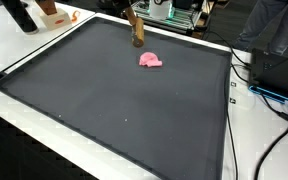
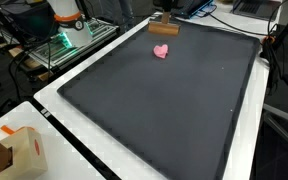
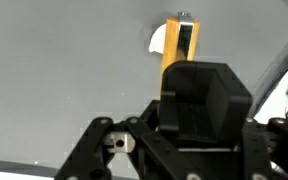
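- Wrist view shows the black end effector (image 3: 189, 115) low in the picture. A wooden roller (image 3: 181, 45) is just past it.
- I cannot tell how far the end effector is open, because its fingertips do not show. It has hold of the roller.
- The roller is yellow wood, with a dark, shiny metal frame.
- In both exterior views the roller (image 1: 136, 36) (image 2: 164, 22) is held up over a big dark mat (image 1: 104, 110), close to the far edge.
- The mat lies on a white table (image 1: 34, 35).
- A small pink lump (image 1: 151, 60) lies on the mat near the roller. The two do not touch.
- I think the step in hand is to carry the roller. The end effector has hold of it.
- The roller is long and thin. In the wrist view its long side runs up the picture, pointing away from the end effector.
- The next move calls for care to stay off the pink lump.
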Tool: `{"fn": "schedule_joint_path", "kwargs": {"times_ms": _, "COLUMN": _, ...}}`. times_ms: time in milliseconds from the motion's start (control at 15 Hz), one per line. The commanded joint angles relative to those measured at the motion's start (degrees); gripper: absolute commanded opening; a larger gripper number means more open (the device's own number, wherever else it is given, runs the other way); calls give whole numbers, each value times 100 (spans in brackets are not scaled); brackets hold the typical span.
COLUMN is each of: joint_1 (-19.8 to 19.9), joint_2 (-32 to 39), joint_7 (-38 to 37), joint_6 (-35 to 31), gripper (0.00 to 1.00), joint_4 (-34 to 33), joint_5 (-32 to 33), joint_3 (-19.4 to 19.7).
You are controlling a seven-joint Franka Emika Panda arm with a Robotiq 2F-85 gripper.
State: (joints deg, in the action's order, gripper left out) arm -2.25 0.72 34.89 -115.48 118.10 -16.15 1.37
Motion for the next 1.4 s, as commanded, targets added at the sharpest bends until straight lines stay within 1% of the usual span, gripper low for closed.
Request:
{"fn": "schedule_joint_path", "kwargs": {"times_ms": 0, "joint_1": 385, "joint_2": 410, "joint_7": 606, "joint_6": 530, "gripper": 24, "joint_4": -446, "joint_5": -718, "joint_3": 150}}
{"fn": "schedule_joint_path", "kwargs": {"times_ms": 200, "joint_1": 693, "joint_2": 729, "joint_7": 940, "joint_6": 755, "gripper": 24, "joint_4": -641, "joint_5": -1060, "joint_3": 222}}
{"fn": "schedule_joint_path", "kwargs": {"times_ms": 533, "joint_1": 1090, "joint_2": 1177, "joint_7": 1438, "joint_6": 1046, "gripper": 24, "joint_4": -835, "joint_5": -1494, "joint_3": 207}}
{"fn": "schedule_joint_path", "kwargs": {"times_ms": 933, "joint_1": 1404, "joint_2": 1558, "joint_7": 1960, "joint_6": 1195, "gripper": 24, "joint_4": -884, "joint_5": -1860, "joint_3": 189}}
{"fn": "schedule_joint_path", "kwargs": {"times_ms": 1333, "joint_1": 1595, "joint_2": 1800, "joint_7": 2325, "joint_6": 1268, "gripper": 24, "joint_4": -960, "joint_5": -1942, "joint_3": 208}}
